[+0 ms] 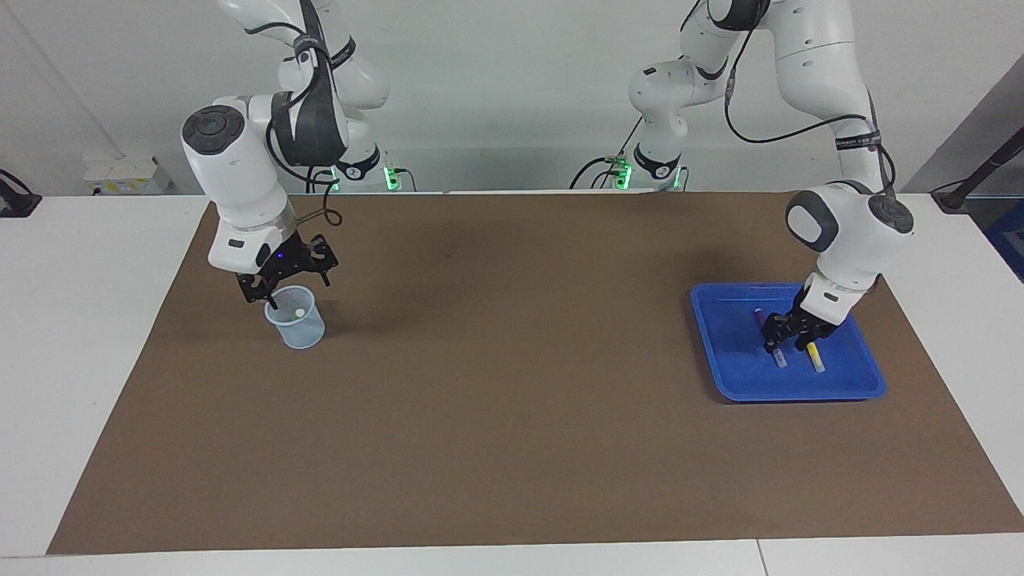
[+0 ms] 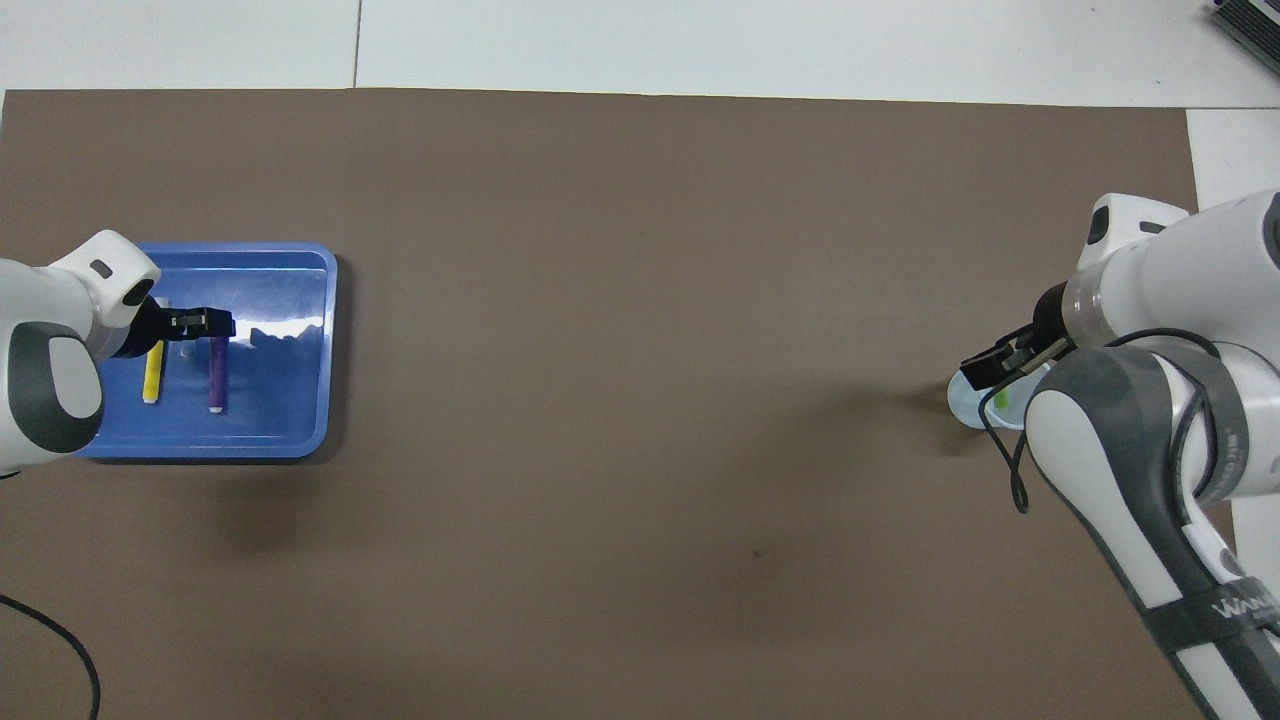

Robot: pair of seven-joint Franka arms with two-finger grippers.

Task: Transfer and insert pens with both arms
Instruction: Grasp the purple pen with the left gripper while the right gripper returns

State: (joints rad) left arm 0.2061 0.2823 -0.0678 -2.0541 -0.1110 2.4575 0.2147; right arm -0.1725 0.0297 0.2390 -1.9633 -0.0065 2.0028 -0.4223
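**A:** Facing view?
**B:** Right hand [image 1: 282,282] gapes above the cup [image 1: 298,330], well apart from the blue tray [image 1: 720,344]. The green pen [image 1: 299,312] is inside. Left hand [image 1: 788,342] is low at the purple pen [image 1: 778,358]; grip unclear.
**A:** Overhead?
**B:** Yellow pen [image 2: 152,375] lies in the tray too. They look light, stiff and slick, so pinch mid-barrel.

This is a robotics lab: two white jointed arms [image 1: 832,120] are mounted at the top edge of a white desk [image 1: 88,320] covered by a brown mat [image 1: 512,400] (green status lights glow at their bases), against a bare pale wall [image 1: 496,80].
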